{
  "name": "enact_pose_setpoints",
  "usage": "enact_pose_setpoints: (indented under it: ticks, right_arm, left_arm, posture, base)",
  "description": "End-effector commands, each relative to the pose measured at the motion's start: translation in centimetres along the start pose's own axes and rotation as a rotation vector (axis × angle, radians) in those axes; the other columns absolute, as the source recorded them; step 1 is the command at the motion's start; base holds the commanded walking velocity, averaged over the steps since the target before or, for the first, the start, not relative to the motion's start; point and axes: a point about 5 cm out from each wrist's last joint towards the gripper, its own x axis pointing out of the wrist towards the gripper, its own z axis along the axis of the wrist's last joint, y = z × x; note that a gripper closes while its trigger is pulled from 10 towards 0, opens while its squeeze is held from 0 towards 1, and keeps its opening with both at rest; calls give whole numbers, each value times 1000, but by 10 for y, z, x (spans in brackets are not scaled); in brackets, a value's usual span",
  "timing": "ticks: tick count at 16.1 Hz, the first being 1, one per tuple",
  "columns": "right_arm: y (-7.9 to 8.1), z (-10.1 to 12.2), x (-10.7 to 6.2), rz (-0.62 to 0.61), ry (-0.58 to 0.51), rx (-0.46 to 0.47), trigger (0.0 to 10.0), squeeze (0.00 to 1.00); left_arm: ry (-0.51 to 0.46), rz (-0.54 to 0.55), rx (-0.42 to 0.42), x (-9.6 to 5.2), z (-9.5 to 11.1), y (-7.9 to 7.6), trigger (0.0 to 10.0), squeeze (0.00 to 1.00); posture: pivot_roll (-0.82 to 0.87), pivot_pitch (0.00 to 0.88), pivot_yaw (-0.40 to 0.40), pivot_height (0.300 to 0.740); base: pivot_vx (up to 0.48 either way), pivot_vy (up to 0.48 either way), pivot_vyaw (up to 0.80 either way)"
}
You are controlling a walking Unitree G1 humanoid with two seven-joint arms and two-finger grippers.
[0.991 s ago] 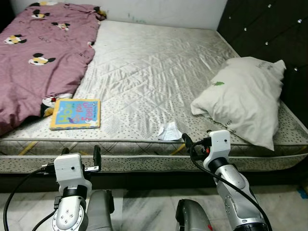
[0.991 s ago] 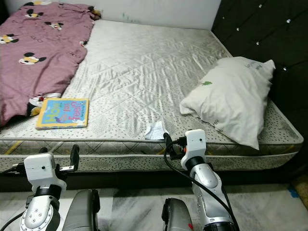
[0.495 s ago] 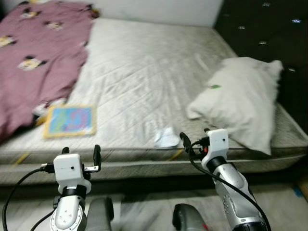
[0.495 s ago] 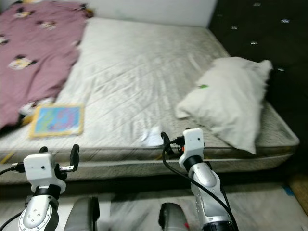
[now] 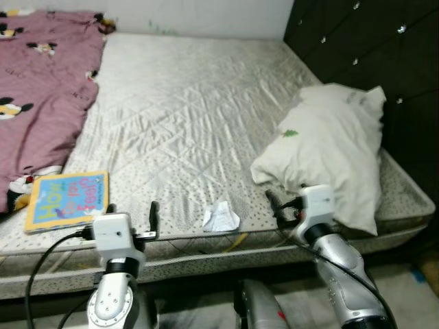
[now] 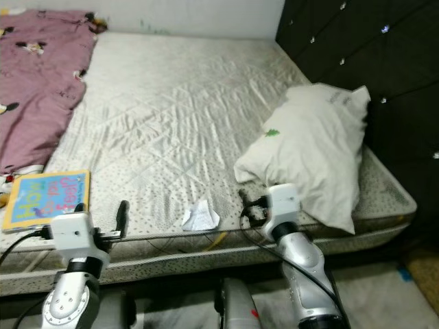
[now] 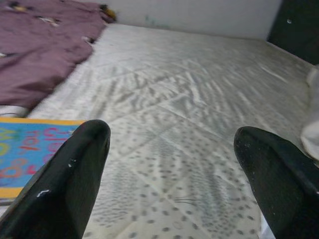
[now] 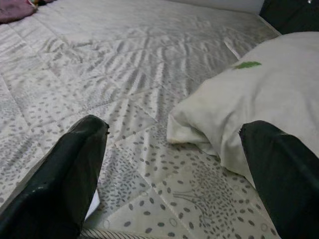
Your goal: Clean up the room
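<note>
A crumpled white paper scrap [image 5: 221, 217] lies near the front edge of the bare grey mattress [image 5: 199, 110]. To its left lies a colourful children's book [image 5: 67, 199], flat by the edge. A white pillow [image 5: 329, 154] rests at the right, against the dark headboard. My left gripper [image 5: 132, 214] hovers open at the mattress edge between book and scrap, with nothing held; its fingers [image 7: 75, 184] frame bare mattress. My right gripper [image 5: 288, 205] stands open before the pillow [image 8: 259, 94], with nothing in it.
A purple cartoon-print blanket [image 5: 34, 89] covers the far left of the bed. The black tufted headboard [image 5: 363, 48] runs along the right side. A white wall [image 5: 192, 14] stands behind the bed. Pale floor [image 5: 405, 288] shows at the right.
The camera has turned right and moved closer, so the book, scrap and blanket sit further left in view. Both arms stay raised in front with their fingers apart.
</note>
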Motion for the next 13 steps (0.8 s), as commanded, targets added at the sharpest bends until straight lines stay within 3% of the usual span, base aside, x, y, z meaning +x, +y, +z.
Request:
enact_pose_setpoints:
  ticks: [1, 6, 10, 11, 13]
  right_arm:
    - [8, 2, 2, 30, -12, -1, 10000, 0]
    - [8, 1, 3, 40, -7, -12, 10000, 0]
    - [9, -10, 3, 64, 81, -19, 10000, 0]
    - [6, -12, 2, 43, 97, 32, 10000, 0]
    - [6, -13, 0, 42, 109, 37, 10000, 0]
  left_arm:
    - [24, 20, 10, -3, -4, 6, 10000, 0]
    - [28, 18, 9, -4, -3, 5, 10000, 0]
    - [36, 12, 10, -9, -1, 4, 10000, 0]
    - [38, 15, 9, -12, 2, 5, 10000, 0]
    - [43, 20, 4, -15, 5, 6, 10000, 0]
  posture:
    - [4, 78, -99, 588]
    - [11, 86, -103, 588]
    - [19, 133, -116, 588]
    - [25, 151, -119, 588]
    - [23, 176, -122, 584]
  base:
    - [0, 0, 0]
    - [0, 0, 800]
    - [0, 0, 0]
    - [0, 0, 0]
    - [0, 0, 0]
